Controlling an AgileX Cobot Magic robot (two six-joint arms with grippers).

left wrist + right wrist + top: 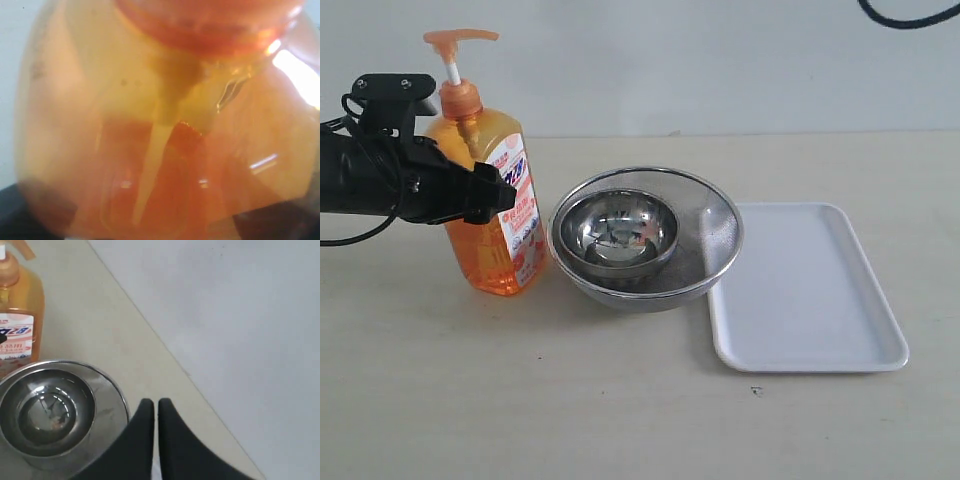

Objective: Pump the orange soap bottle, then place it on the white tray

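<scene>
orange soap bottle (498, 255): upright on the worktop (520, 400), towards its left edge and in the rear half. It is not on the tray.
pump head (460, 40): orange, on a white stem, raised clear of the bottle's collar.
label (520, 200): white and red, on the side of the bottle that faces the bowls.
left gripper (488, 192): black, reaching in from the left edge at the bottle's mid-height. One finger crosses the front of the bottle. In the left wrist view the bottle fills the space between two dark fingers (35, 215).
left fingers, state: set either side of the bottle; I cannot tell whether they press on it.
right gripper (156, 407): fingers clenched together with nothing between them, above the rim of the larger bowl.
steel bowls: a smaller one (620, 225) nested in a larger one (715, 235), mid-worktop, between bottle and tray and just beside the bottle.
white tray (810, 290): flat, towards the right edge, nothing on it. The larger bowl's rim overlaps its left rim in the exterior view.
</scene>
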